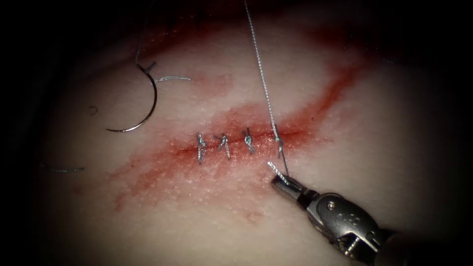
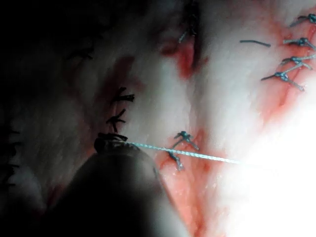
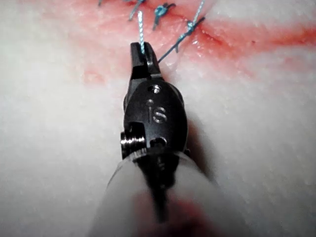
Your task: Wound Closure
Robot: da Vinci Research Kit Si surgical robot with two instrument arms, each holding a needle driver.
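Nearest to us, the right tool point(image 1: 285, 181) comes in from the lower right, and we see its jaws clamped on the short tail of the thread point(image 1: 277, 171) just below the cut point(image 1: 256, 138). In the right wrist view that tool point(image 3: 141, 57) pinches the same tail end, with the strand standing up out of the closed tips. We judge this thread light, limp and braided, liable to fray or slip if pinched at its very end, so a hold slightly back from the tip looks safer.

Moving out, the tail leads up to the fourth knot point(image 1: 279, 143), at the right end of a row of three finished stitches point(image 1: 224, 144) across the cut. Red fluid point(image 1: 162, 167) stains the tissue point(image 1: 384, 128) around them; that surface looks soft and wet.

From the knot the long strand point(image 1: 261, 74) runs taut, up and away. In the left wrist view we see it reach the left tool point(image 2: 111, 145), and we cannot tell how its jaws stand.

Farthest, the needle point(image 1: 148, 106) hangs from its thread above the tissue, upper left of the cut, held by neither tool. It looks stiff and thin, best taken on its curved body.
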